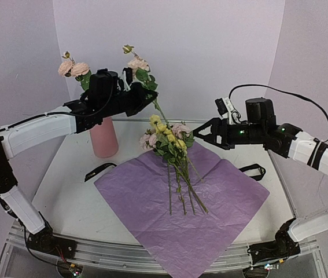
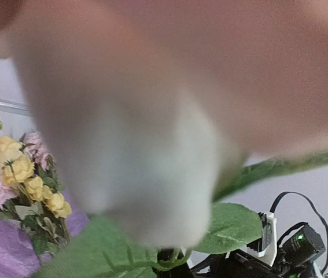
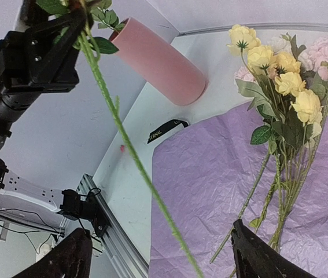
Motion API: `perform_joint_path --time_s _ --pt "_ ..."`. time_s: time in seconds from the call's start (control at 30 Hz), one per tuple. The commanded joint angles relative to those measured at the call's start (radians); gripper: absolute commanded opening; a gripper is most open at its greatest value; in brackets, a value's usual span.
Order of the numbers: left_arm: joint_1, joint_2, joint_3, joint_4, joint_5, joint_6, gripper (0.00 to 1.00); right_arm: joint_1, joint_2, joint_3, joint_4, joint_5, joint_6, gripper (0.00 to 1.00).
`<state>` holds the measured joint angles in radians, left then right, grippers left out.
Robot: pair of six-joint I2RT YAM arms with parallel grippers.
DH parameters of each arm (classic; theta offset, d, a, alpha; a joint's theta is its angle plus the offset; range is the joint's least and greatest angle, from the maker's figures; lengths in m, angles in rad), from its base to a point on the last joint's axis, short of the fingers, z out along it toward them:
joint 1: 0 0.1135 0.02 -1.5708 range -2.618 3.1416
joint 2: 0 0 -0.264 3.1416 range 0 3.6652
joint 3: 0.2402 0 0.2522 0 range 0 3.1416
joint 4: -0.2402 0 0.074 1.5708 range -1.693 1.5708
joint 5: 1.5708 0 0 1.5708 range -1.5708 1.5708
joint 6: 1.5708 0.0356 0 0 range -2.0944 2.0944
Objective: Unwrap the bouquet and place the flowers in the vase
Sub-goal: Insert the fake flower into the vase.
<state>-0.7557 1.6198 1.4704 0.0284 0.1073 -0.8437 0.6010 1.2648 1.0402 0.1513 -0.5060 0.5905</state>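
My left gripper (image 1: pixel 150 92) is shut on the stem of one pink flower (image 1: pixel 137 62), held high above the table. Its long green stem (image 3: pixel 130 146) hangs down past the spread fingers of my open right gripper (image 3: pixel 158 231), which touch nothing. In the left wrist view a blurred bloom (image 2: pixel 152 127) fills the frame and hides the jaws. The pink vase (image 1: pixel 103 138) stands at the back left; two pink blooms (image 1: pixel 72 69) rise above it, their stems hidden by my left arm. The other flowers (image 1: pixel 169 142) lie on the opened purple paper (image 1: pixel 210 202).
Two black ribbon pieces lie on the white table, one (image 1: pixel 99 170) left of the paper and one (image 1: pixel 254 169) at its right. A metal rail (image 1: pixel 152 255) runs along the near edge. White walls close the back and sides.
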Motion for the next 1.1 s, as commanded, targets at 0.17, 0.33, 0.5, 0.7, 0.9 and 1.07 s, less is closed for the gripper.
perform_joint_path --time_s 0.17,0.33,0.5,0.7,0.9,1.07 --pt "0.003 -0.232 0.033 -0.204 -0.331 0.393 0.00 0.005 0.033 0.010 0.051 -0.004 0.034 0.98" --pt "0.003 -0.328 0.030 -0.178 -0.618 0.568 0.00 0.005 0.043 0.028 0.057 0.010 0.036 0.98" --pt "0.004 -0.360 0.069 -0.059 -0.759 0.790 0.00 0.006 0.061 0.042 0.060 0.003 0.043 0.98" --pt "0.010 -0.343 0.163 0.113 -0.825 1.041 0.00 0.005 0.101 0.088 0.060 0.000 0.045 0.98" --pt "0.034 -0.266 0.338 0.132 -0.807 1.175 0.00 0.005 0.123 0.109 0.060 0.003 0.047 0.98" --pt "0.044 -0.226 0.412 0.136 -0.790 1.246 0.00 0.005 0.144 0.128 0.060 0.001 0.045 0.98"
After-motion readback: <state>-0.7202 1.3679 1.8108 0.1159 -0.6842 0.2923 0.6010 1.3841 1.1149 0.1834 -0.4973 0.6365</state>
